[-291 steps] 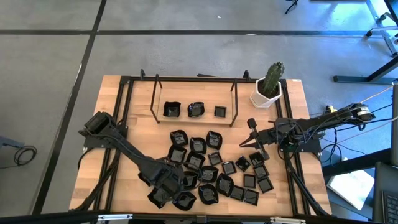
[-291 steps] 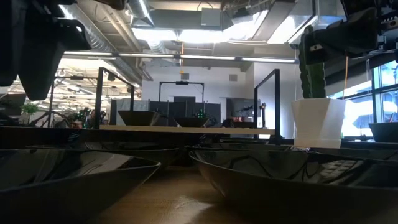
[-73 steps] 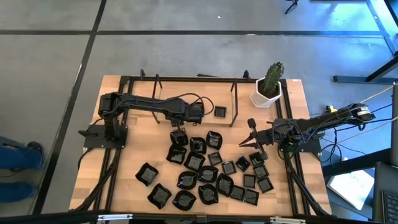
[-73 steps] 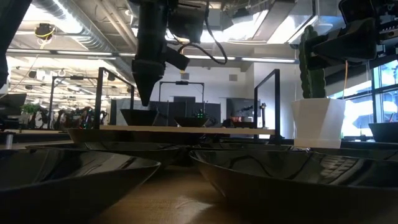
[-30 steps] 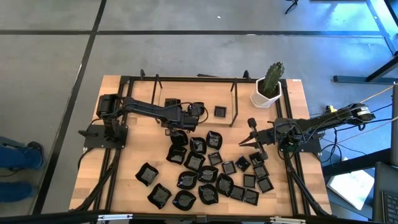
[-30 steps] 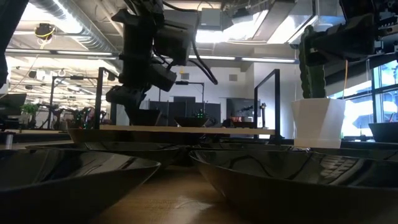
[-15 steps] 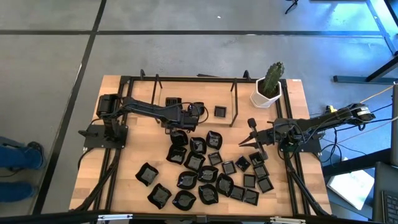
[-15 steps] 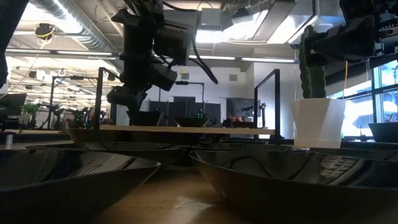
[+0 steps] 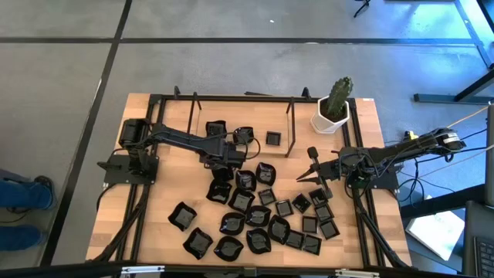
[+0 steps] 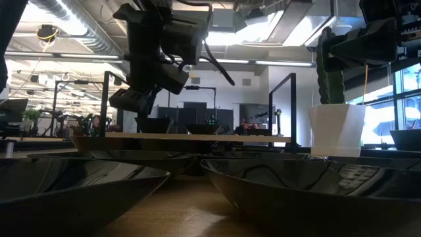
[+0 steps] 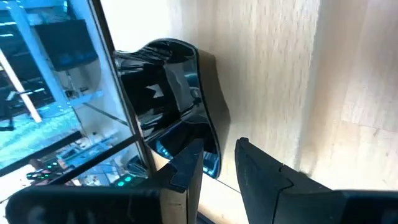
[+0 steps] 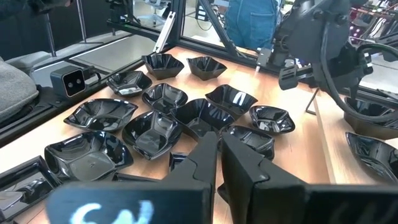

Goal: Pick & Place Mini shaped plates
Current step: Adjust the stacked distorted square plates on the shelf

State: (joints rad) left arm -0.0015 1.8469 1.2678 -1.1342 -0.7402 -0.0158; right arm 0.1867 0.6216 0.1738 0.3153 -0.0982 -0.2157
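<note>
My left hand (image 11: 214,162), fingers a little apart and holding nothing, hangs beside a mini plate (image 11: 171,99); only its wrist view shows this gap. From above, three plates (image 9: 272,138) sit inside the rack (image 9: 292,127), the many others on the desk (image 9: 166,193). My right hand (image 12: 219,146), fingers together, waits over them.

Both arms: matte black, boxy jointed links with black cable loops near the wrists. Left gripper (image 11: 217,163): two dark, flat, angular fingers (image 11: 264,177). Right gripper (image 12: 219,155): the same dark wedge-shaped fingers, white lettering on the housing behind them; orange cable trails from that arm's base.
</note>
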